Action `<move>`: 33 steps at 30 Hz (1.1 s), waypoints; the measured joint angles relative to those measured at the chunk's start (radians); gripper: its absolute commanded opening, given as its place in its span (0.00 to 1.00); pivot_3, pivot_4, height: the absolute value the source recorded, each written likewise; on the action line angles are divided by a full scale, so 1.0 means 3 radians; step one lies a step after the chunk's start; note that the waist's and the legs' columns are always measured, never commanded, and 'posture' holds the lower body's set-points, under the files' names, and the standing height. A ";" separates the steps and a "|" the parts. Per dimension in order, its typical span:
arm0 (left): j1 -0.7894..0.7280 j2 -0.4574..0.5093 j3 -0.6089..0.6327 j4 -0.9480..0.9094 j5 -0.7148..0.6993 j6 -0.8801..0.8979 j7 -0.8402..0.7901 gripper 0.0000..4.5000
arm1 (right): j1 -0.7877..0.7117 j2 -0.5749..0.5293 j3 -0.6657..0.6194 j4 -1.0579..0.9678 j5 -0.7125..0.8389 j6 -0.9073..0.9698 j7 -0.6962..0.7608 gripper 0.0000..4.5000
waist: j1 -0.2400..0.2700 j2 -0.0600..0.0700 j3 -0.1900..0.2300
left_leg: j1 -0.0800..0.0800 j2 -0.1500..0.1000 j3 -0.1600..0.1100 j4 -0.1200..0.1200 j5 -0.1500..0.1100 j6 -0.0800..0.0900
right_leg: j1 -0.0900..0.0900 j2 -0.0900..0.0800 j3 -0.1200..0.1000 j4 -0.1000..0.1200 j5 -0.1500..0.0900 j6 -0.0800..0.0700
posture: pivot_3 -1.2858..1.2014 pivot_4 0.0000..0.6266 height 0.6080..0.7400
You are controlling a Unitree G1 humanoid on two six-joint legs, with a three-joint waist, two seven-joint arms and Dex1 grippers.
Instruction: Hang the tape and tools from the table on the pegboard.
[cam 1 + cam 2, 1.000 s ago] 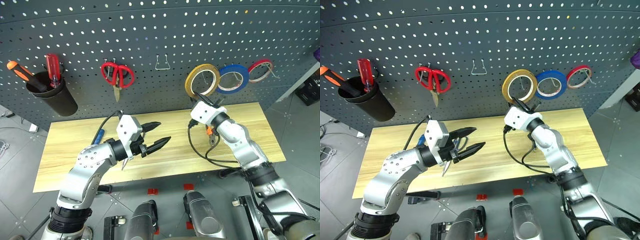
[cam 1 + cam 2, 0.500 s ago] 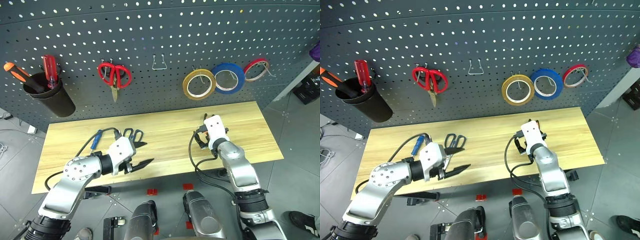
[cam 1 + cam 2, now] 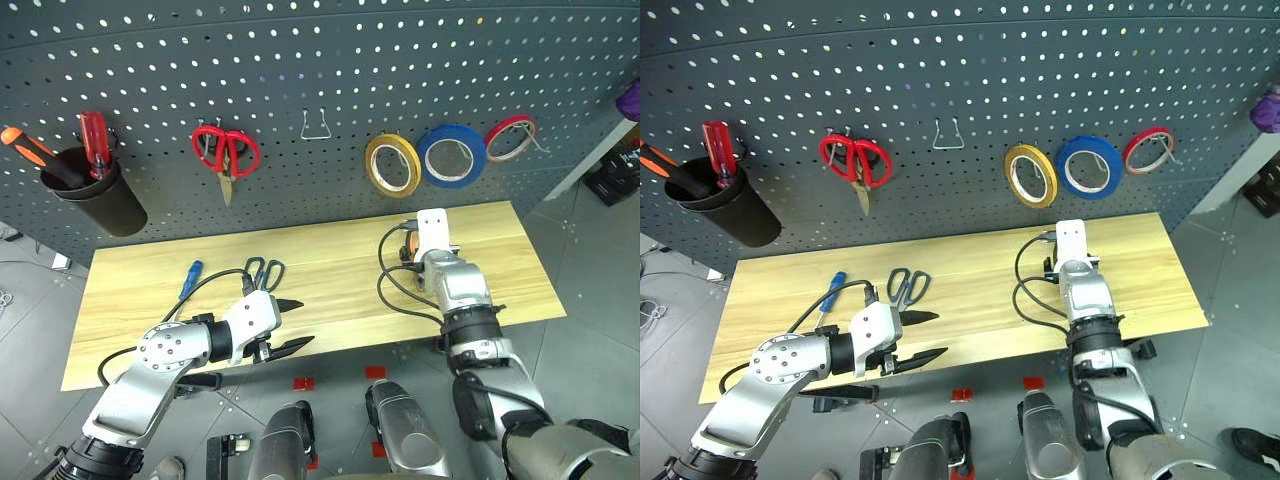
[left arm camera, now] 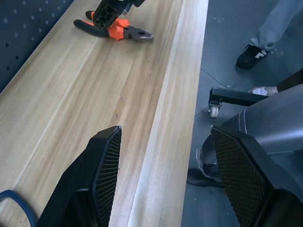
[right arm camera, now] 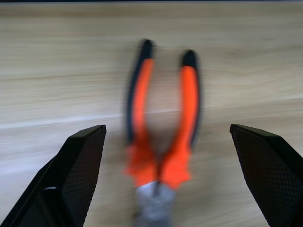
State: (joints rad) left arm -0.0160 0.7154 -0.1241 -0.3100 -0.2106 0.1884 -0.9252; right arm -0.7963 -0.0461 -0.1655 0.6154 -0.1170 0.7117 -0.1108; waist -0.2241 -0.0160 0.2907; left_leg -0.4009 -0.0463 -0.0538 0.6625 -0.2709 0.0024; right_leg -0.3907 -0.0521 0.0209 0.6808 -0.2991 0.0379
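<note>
You've got the screwdriver (image 3: 190,277) left of the scissors (image 3: 262,273) on the table (image 3: 330,270), pliers (image 5: 163,142) way off right, tape (image 3: 392,166) up on the pegboard (image 3: 330,60).

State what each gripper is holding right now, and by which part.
Nothing is held. The right gripper is open above the pliers lying on the table; the left gripper is open and empty.
</note>
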 measured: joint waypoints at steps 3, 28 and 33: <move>-0.0027 -0.0004 -0.0013 0.0000 0.0017 0.0002 0.0001 0.71 | -0.0206 -0.0037 -0.0020 0.0450 0.0090 -0.0139 0.0043 0.99 | -0.0018 0.0000 0.0000 | 0.0000 0.0004 0.0001 0.0000 0.0000 0.0000 | 0.0000 0.0004 0.0001 0.0000 0.0000 0.0000 | 0.39 0.45 1.00; -0.0049 -0.0145 0.0035 0.0029 0.0042 -0.0024 0.0174 0.71 | -0.0695 -0.0152 0.0108 0.1891 0.0198 -0.0994 0.0302 0.62 | -0.0086 -0.0004 -0.0003 | 0.0002 0.0009 0.0007 0.0002 0.0000 0.0000 | 0.0003 0.0008 0.0006 -0.0001 0.0000 0.0000 | 0.40 0.43 1.00; 0.0156 -0.0210 0.0246 0.0022 -0.0058 -0.0089 0.0248 0.71 | -0.0426 -0.0079 0.0327 0.1310 0.0196 -0.0839 0.0658 0.62 | -0.0093 -0.0003 -0.0002 | -0.0001 0.0012 0.0008 0.0000 0.0000 0.0000 | -0.0003 0.0010 0.0006 -0.0001 0.0000 0.0000 | 0.40 0.44 1.00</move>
State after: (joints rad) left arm 0.0310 0.6524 -0.0504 -0.3035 -0.2280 0.1618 -0.8507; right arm -0.9241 -0.0698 -0.0674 1.0083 -0.0584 0.4601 0.0867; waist -0.2520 -0.0168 0.2900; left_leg -0.4011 -0.0426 -0.0513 0.6625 -0.2710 0.0025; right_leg -0.3915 -0.0490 0.0228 0.6806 -0.2991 0.0379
